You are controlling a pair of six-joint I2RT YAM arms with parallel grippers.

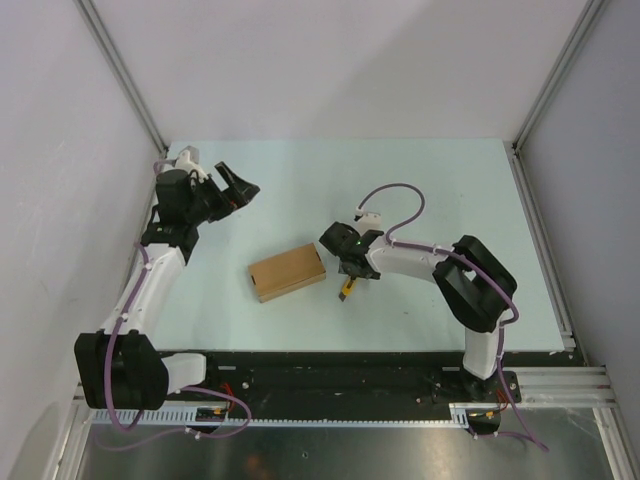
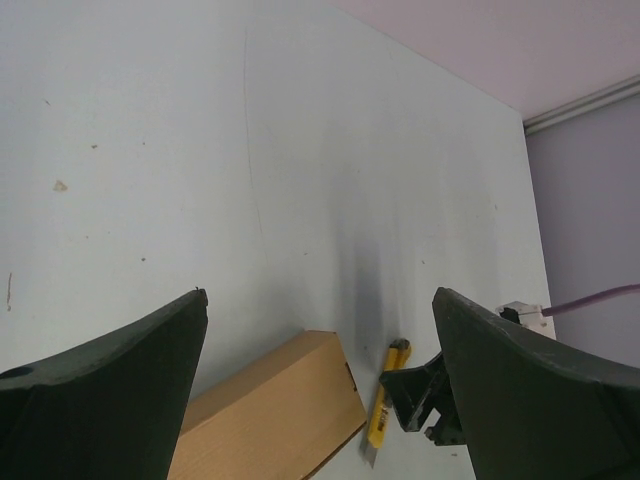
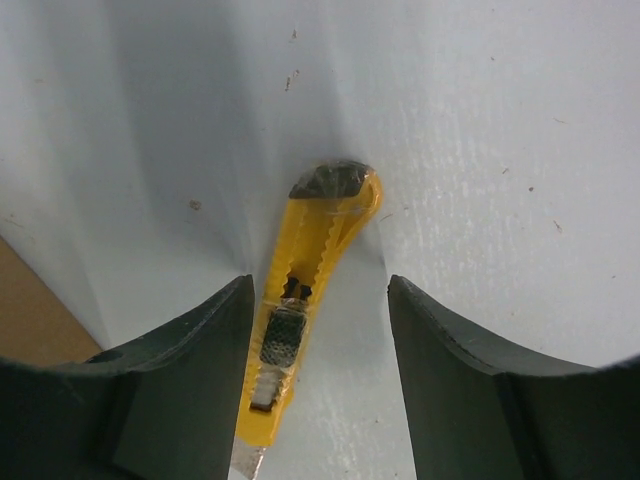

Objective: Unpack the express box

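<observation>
Right gripper (image 3: 318, 292) astride knife (image 3: 318, 225) — seemingly loose (box (image 1: 288, 271) beside)

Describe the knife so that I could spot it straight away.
Look at the pale table, near its middle, where a brown box lies. Just right of the box, under the right gripper, lies the knife. It is slim and yellow with a black end, unlike the wide, plain box.

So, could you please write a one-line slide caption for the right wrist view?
Open right gripper straddling a slim yellow-and-black utility knife lying on the pale table, brown cardboard box at left edge.
</observation>
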